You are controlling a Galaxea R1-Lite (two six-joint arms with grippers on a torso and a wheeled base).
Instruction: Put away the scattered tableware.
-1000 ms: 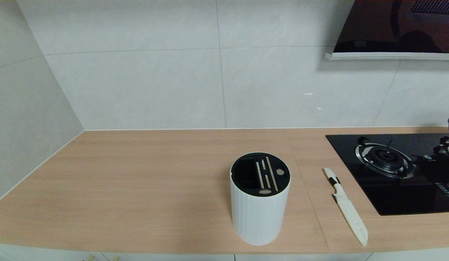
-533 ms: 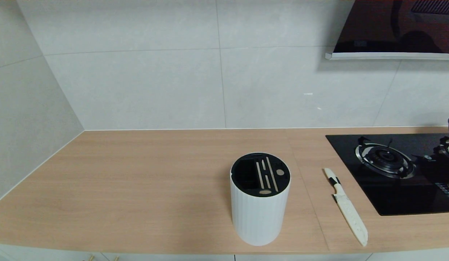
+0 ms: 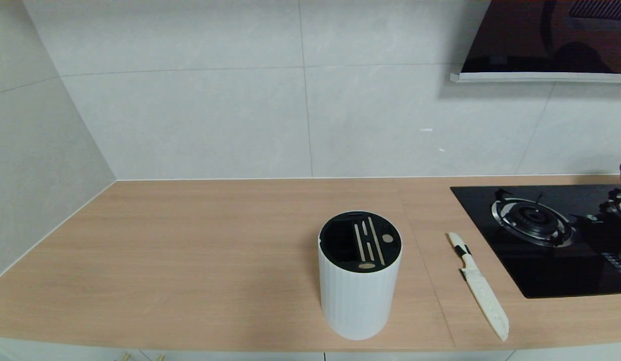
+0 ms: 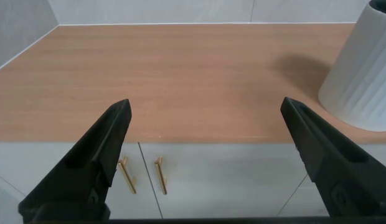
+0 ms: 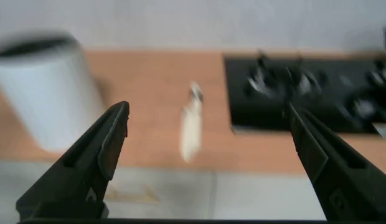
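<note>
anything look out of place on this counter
Yes: the knife lies loose on the counter between the white knife holder and the hob, its tip close to the front edge. Nothing stands in the holder's slots.

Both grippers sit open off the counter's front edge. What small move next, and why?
Probably ease the right gripper forward toward the knife: its jaws stand open, and the knife lies flat on the counter, right of the white holder, on that arm's side, not yet grasped.
</note>
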